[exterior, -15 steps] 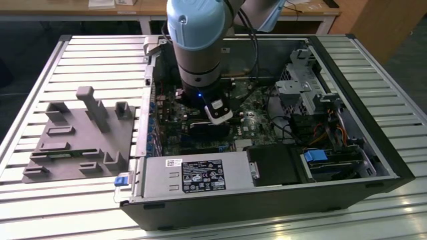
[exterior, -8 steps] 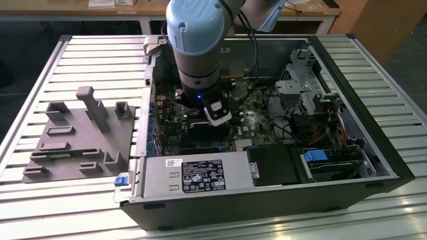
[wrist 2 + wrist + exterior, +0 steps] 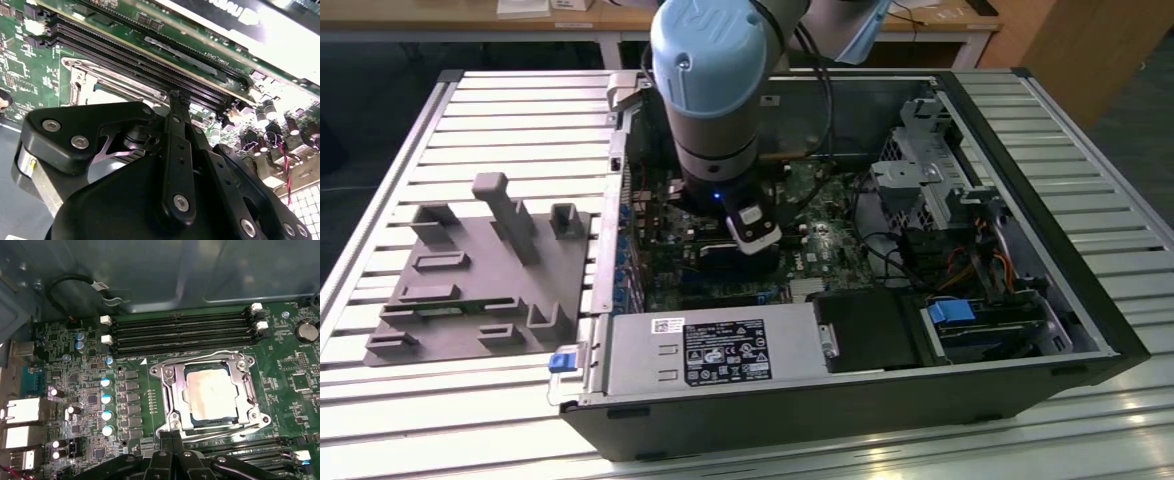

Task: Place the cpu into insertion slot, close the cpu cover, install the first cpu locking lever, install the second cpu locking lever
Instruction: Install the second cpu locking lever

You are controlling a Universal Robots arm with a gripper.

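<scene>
Already the cpu lies flat in the insertion slot, its dull silver top showing through the square window of the cpu cover, which sits down over it — so the chip is seated and the frame lowered. One chip, one socket, one cover plate. In the first wrist view the hand hangs right at the socket's near edge, its dark fingers drawn together into a narrow tip with nothing between them; that closed, pointed shape looks suited to pushing a thin wire lever rather than gripping anything. A silvery wire lever runs along that same edge just beside the tip, though whether it is latched I cannot tell. Four long black memory slots lie in a row beyond the socket. In the exterior view the arm reaches straight down into the open computer case, which lies on a slatted table beside one grey fixture.
</scene>
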